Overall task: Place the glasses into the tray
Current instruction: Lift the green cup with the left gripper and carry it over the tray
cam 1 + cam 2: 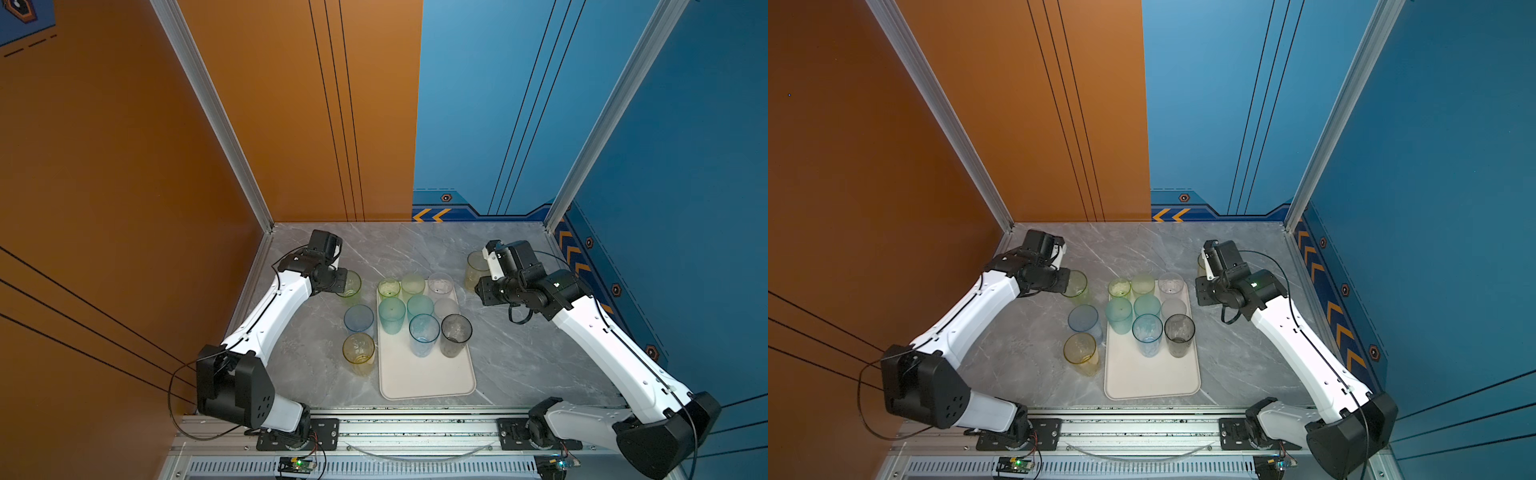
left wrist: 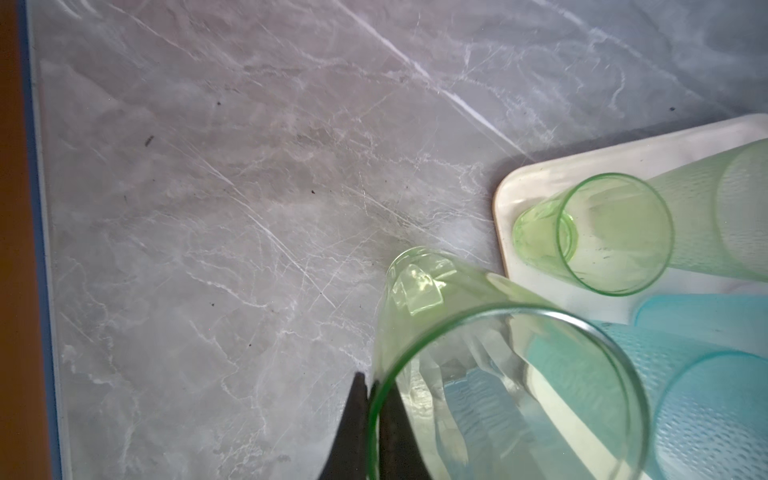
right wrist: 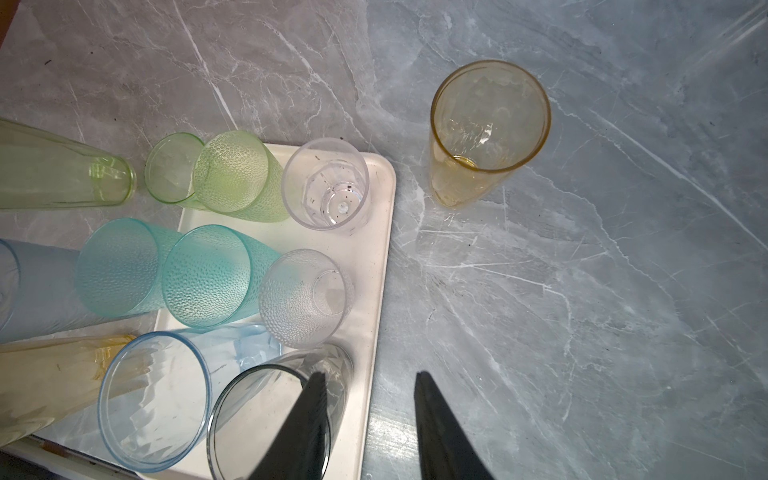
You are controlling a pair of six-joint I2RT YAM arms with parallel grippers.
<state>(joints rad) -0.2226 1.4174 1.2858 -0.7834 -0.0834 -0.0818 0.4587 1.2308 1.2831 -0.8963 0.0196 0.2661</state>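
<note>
Glasses (image 1: 420, 308): eight in the tray (image 1: 428, 382), four left on the bench (image 1: 519, 353). Our left gripper (image 2: 368, 380) pinches the green glass (image 2: 436, 299) by its rim off the tray's far left corner; our right gripper (image 3: 370, 378) hangs part open, empty, near the yellow glass (image 3: 486, 124)

Light: bright, even, diffuse.
Shadows: soft, beside tray (image 2: 665, 141).
Blur: nearest glass (image 2: 498, 374) soft in left wrist view.
Edges: wrist views stretched.
</note>
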